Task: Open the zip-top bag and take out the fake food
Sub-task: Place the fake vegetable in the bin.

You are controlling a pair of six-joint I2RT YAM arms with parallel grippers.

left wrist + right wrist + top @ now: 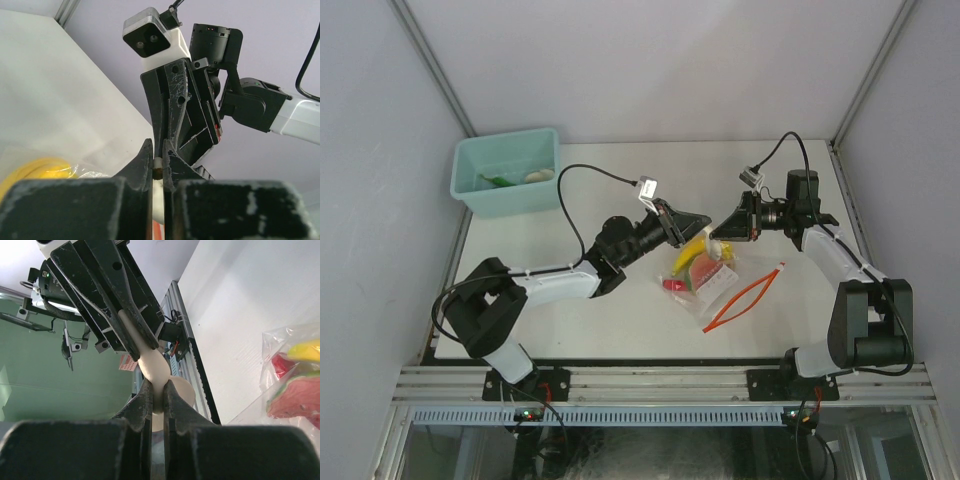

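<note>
The zip-top bag lies on the table with its red-orange zip strip spread open to the right. Inside show a yellow banana, a red piece and a green-rimmed slice. My left gripper and right gripper meet tip to tip high above the bag. Both are shut on one whitish piece, which also shows in the left wrist view. In the right wrist view the bag lies to the right, below my right gripper. My left gripper faces the right one.
A teal bin stands at the back left with a green piece and a whitish piece in it. Grey walls enclose the table on three sides. The metal rail runs along the near edge.
</note>
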